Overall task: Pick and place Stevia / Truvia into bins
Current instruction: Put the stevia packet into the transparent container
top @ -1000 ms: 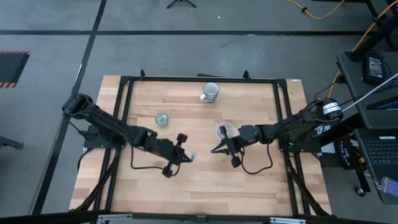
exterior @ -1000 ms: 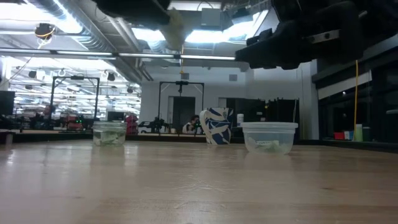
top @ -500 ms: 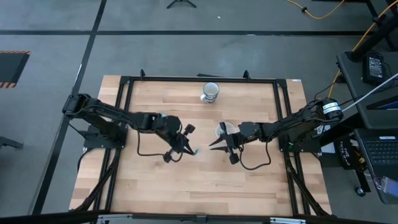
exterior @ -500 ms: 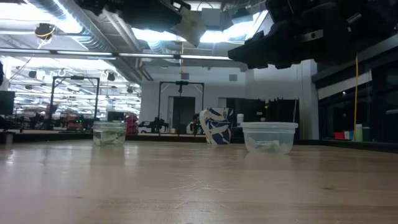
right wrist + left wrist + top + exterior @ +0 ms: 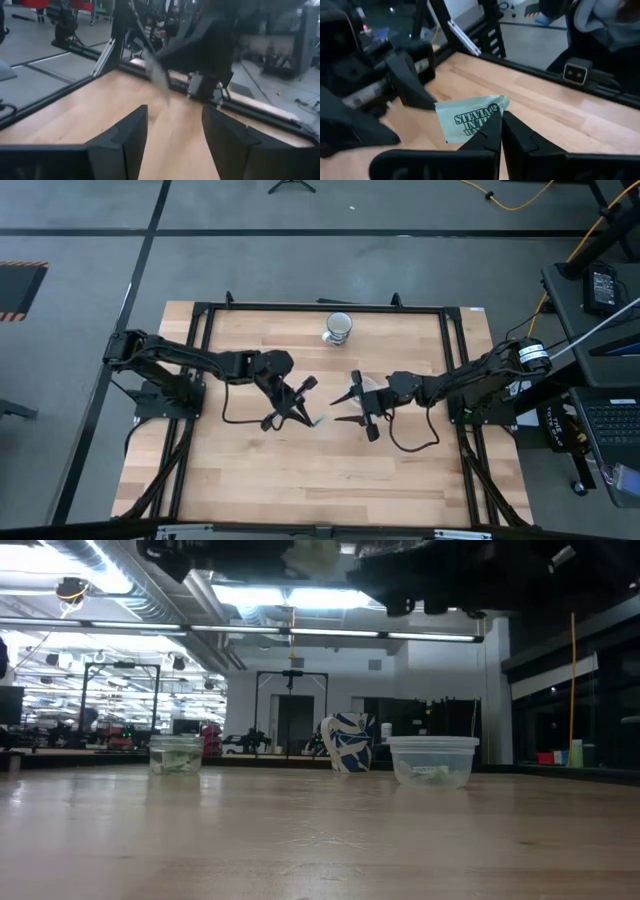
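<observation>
the left gripper, pinched tight on a stevia packet, has swung right to mid-bench; the right gripper gapes empty facing it; a handover looks imminent.

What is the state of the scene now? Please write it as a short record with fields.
left gripper: above mid-table, shut on the Stevia packet
Stevia packet: light green, pinched at one edge, off the table
right gripper: open, empty, facing the left gripper near the table's middle
wider clear cup: on the table, at least one packet inside
smaller clear cup: on the table, greenish packets inside
patterned cup: at the far edge, upright
table: wooden, no loose packet visible on it
</observation>
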{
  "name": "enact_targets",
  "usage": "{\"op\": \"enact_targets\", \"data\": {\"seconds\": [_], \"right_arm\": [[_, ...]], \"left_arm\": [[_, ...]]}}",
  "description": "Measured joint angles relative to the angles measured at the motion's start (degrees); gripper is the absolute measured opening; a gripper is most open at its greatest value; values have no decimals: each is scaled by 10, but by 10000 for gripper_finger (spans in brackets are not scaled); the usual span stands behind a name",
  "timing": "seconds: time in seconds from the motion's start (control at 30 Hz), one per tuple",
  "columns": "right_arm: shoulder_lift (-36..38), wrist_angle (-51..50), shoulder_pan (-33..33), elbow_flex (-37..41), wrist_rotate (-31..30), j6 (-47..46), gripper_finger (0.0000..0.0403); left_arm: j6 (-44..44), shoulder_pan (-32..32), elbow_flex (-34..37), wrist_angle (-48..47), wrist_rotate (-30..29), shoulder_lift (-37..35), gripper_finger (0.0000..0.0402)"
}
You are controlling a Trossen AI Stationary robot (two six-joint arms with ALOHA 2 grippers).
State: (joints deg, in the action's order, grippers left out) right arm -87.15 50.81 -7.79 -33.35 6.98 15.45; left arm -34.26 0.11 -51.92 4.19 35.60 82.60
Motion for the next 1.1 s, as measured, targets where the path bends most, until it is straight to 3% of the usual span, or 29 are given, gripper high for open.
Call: {"op": "enact_targets", "data": {"seconds": [0.3,0.8,1.1], "right_arm": [[-12,-62,0,-38,1,-1,195],[-49,-52,0,-50,2,-2,194],[-49,-40,0,-49,2,-1,155]], "left_arm": [[5,-1,0,57,-1,50,2],[13,-1,0,77,0,58,2],[21,-1,0,76,0,58,2]]}}
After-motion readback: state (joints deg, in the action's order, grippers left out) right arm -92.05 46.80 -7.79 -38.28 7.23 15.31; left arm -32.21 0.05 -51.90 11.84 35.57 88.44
